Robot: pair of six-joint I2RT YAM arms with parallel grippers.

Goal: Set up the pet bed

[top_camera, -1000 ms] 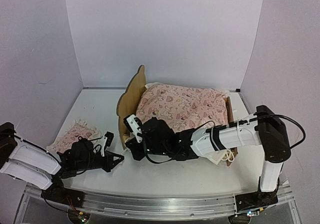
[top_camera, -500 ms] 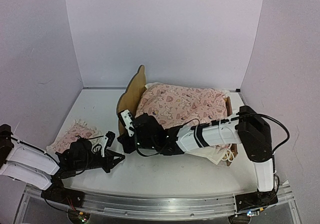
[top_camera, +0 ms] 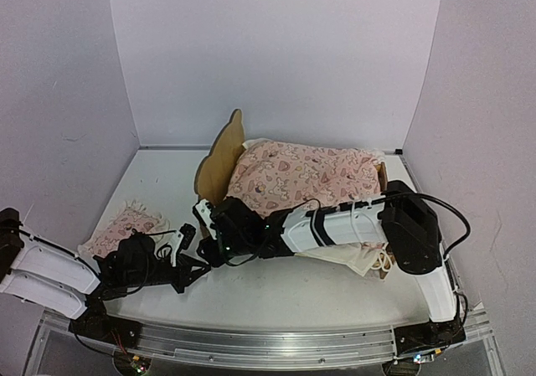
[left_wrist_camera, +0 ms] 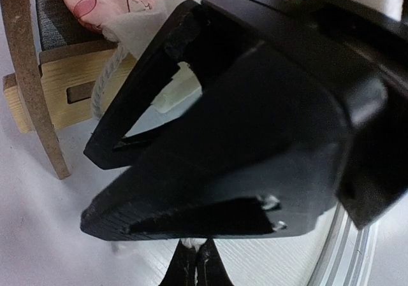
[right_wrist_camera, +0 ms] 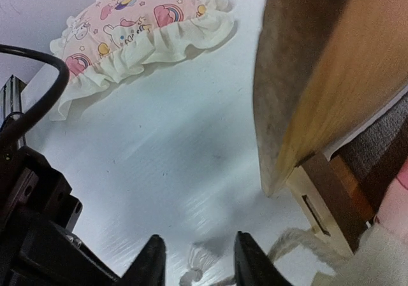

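1. The right arm is seen stretched low along the front of the pet bed (top_camera: pixel 219 154). The right gripper (right_wrist_camera: pixel 199 248) is parted moderately over a white cord tassel (right_wrist_camera: pixel 191 268) near the headboard (right_wrist_camera: pixel 319 76) foot.
2. The left gripper (left_wrist_camera: pixel 194 264) is laid low just beside it, fingertips drawn almost together; whether anything is held cannot be told.
3. Light plywood, a dark grey pad (left_wrist_camera: pixel 58 21) and a pink ruffled blanket (top_camera: pixel 301 175) are shown, with a ruffled pillow (right_wrist_camera: pixel 137 21) lying apart, outside the headboard.
4. A glossy white table (top_camera: pixel 167 183) is enclosed by pale walls (top_camera: pixel 276 58).
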